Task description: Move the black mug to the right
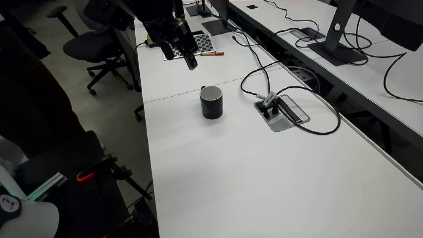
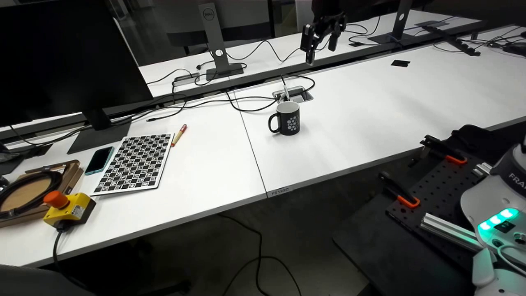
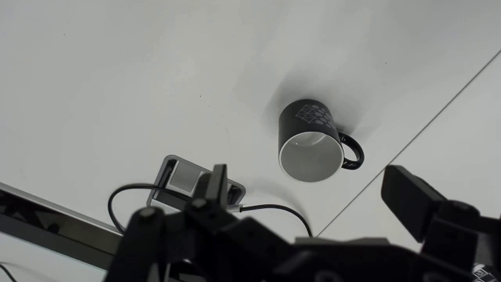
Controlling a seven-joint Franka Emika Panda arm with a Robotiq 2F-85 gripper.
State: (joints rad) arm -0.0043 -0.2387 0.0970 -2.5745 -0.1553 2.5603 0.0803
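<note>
I am holding the pincer (image 2: 321,54) open in the air above the table (image 2: 370,123), its fingers (image 3: 409,199) standing wide apart and, in both exterior views, hanging well clear of the black mug (image 1: 211,107). The mug is standing upright on the table, its mouth facing up and showing a pale inside, its dark side carrying a light pattern of dots and lines. From the wrist view I am seeing it between and beyond the fingertips, with its handle (image 3: 359,150) pointing toward the seam (image 3: 430,121) that is dividing the table. On the mug's side of that seam a grey cable box (image 1: 281,125) is lying near it, and black cables (image 1: 320,133) are looping around there. Across the seam I am making out, in an exterior view, a checkered board (image 2: 135,164) lying flat, a red-ended pen (image 2: 179,135) resting just beside one edge and a phone (image 2: 100,159) just beside the opposite edge. A yellow box with an orange button (image 2: 73,209) is standing near the board, and a dark monitor (image 2: 61,61) is rising behind. At the right of that view, the arm's white base (image 2: 478,205) is showing green lights.
</note>
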